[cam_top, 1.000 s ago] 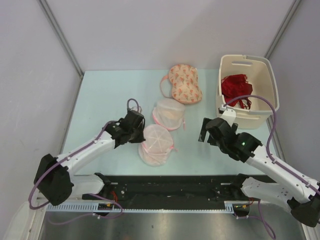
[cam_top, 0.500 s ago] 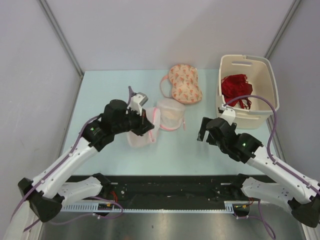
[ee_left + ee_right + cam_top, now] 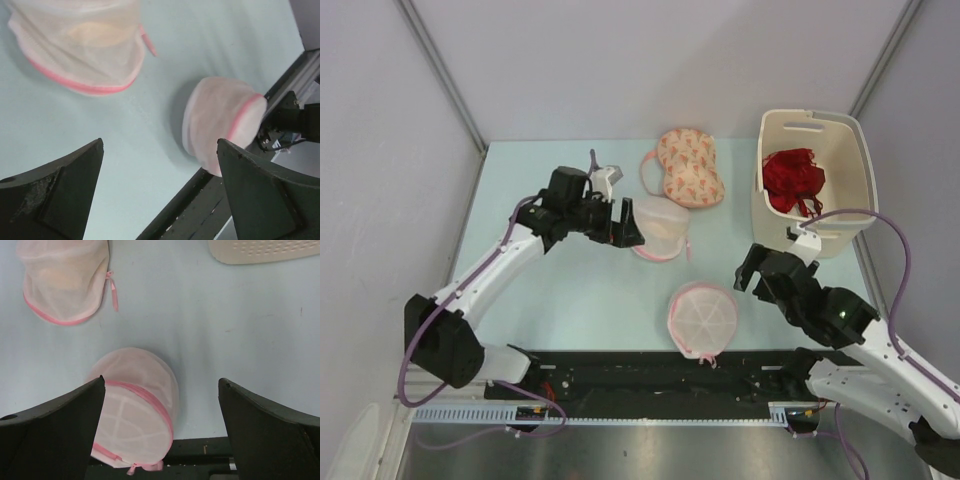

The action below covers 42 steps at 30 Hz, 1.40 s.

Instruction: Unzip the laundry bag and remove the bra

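- One laundry bag, the task item: lies at near edge of table, low rim lapping the black rail. It is closer to R arm than L.
- Zip: pink trim runs unbroken round rim in R wrist view, so judged shut. Small pink tab sits at low end by rail.
- Bra: none seen outside bag. Pale peach tone shows through mesh, so judged inside.
- Progress: nil. Unzip and removal are both outstanding.
- R gripper: fingers wide apart, hold nothing. It is near bag, to its right and behind, no contact.
- L gripper: fingers wide apart, empty. It is just beside twin pouch w/ cream-yellow contents, well apart from task bag.
- Surrounds: printed bra at far side of table, red bra in bin at far right. Neither is in play.
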Available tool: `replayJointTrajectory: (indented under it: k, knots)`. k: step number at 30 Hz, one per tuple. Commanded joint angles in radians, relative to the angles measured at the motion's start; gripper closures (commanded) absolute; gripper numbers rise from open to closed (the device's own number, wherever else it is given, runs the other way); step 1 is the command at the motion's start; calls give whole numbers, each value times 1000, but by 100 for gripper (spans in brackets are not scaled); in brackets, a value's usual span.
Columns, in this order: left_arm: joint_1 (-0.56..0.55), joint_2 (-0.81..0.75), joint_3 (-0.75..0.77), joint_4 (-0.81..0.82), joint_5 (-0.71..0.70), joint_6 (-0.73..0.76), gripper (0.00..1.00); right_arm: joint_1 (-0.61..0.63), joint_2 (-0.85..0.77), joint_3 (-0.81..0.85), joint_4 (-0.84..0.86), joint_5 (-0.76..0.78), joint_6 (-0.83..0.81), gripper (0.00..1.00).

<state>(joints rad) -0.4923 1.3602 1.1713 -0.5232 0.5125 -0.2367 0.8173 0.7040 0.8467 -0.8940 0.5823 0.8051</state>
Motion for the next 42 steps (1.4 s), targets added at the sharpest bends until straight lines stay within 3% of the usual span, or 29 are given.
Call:
replayJointTrajectory:
  k: [1,8,12,15,23,27,29,32,35,36,38,39,42]
  knots:
    - [5,-67,31,-75,-74,-41,0,6,-20,-21,-42,33,37,0]
    - [-244,-207,-238,89,-92,-275,3,8,64,-98,50,-74,58,0]
    - [-287,-240,-428,221,-46,-380,12,22,71,-187,166,-215,77,0]
    - [-308,-246,-485,273,-17,-380,13,58,-4,-248,226,-280,66,0]
    - [-399,-135,-490,322,33,-334,14,71,-196,-298,184,-279,123,1]
    - [-460,-87,-467,382,47,-337,2,71,-274,-294,150,-289,134,0]
    - [-492,-61,-460,425,40,-343,1,72,-296,-294,135,-298,138,0]
    - [-500,19,-444,494,35,-368,12,72,-291,-293,115,-320,137,0]
    - [-500,80,-426,572,23,-389,31,74,-259,-294,107,-337,138,0]
    - [-500,91,-412,581,11,-388,49,74,-239,-294,106,-341,140,0]
    - [-499,120,-371,536,-28,-351,70,77,-227,-296,107,-345,138,0]
    - [-499,125,-324,494,-51,-342,96,77,-219,-294,106,-343,138,0]
    - [-477,102,-273,420,-71,-331,100,80,-209,-301,110,-343,132,0]
